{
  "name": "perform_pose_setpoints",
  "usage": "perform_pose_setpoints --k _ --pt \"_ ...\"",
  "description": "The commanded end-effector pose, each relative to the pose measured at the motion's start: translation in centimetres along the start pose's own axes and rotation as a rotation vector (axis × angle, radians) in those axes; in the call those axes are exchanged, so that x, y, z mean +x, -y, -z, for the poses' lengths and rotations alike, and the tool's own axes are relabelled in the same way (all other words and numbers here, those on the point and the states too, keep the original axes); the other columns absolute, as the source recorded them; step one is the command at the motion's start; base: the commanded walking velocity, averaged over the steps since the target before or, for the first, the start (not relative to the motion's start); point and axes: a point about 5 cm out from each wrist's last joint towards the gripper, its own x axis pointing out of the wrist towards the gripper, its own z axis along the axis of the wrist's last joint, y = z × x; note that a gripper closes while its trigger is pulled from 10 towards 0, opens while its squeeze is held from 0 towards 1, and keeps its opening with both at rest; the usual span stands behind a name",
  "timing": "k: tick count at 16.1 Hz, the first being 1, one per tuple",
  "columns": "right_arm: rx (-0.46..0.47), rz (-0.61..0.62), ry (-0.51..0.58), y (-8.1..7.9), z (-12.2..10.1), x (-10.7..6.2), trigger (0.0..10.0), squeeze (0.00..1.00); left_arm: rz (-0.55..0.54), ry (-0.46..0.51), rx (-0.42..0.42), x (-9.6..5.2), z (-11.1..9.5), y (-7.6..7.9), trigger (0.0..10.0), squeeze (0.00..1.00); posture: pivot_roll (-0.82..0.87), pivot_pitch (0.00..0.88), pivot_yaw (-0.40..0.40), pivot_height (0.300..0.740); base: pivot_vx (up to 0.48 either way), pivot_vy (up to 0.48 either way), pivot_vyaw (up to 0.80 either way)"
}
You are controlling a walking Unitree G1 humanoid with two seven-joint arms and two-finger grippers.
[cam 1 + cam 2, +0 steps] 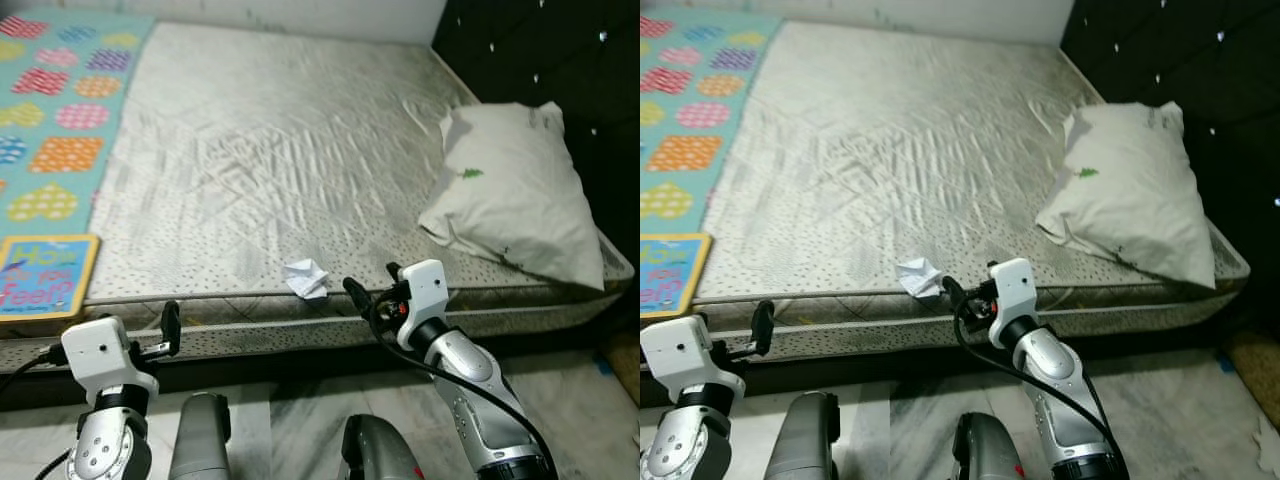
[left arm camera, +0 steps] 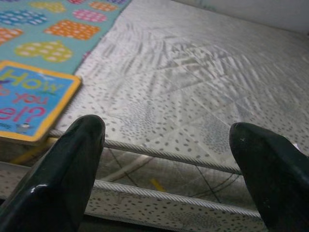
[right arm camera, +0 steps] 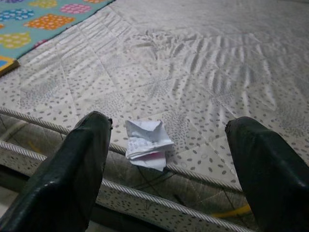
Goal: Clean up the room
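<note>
Sitting at the mattress (image 1: 300, 170) edge, the crumpled paper (image 3: 146, 143) is lying just ahead of your right gripper (image 3: 169, 174), whose fingers are spread wide. Your left gripper (image 2: 169, 169) is gaping too. Closing low, you're risking nudging it off onto the floor.

Grey dotted, quilted mattress (image 1: 280, 160); teal blanket (image 1: 60, 110) with multicolour spotted hearts, far left; blue, yellow-bordered book (image 1: 42, 275), near left; white crumpled paper (image 1: 306, 279); white pillow (image 1: 515, 190), green mark.
</note>
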Motion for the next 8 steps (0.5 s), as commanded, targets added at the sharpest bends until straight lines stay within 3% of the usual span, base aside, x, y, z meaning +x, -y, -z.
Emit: perform_pose_setpoints --k 1,5,8 --pt "0.003 -0.015 0.000 0.04 0.12 -0.29 10.0 0.00 0.019 -0.017 -0.011 -0.15 0.20 0.33 10.0 0.00 0.06 0.123 -0.142 0.566 0.000 0.000 0.00" --pt "0.007 -0.028 -0.005 -0.14 0.22 -0.27 10.0 0.00 0.040 -0.017 -0.025 -0.31 0.27 0.74 10.0 0.00 0.06 0.123 -0.142 0.566 0.000 0.000 0.00" --pt "-0.022 -0.060 -0.001 -0.41 0.19 -0.38 10.0 0.00 0.054 -0.015 -0.026 -0.27 0.21 0.75 10.0 0.00 0.06 0.119 -0.140 0.566 0.000 0.000 0.77"
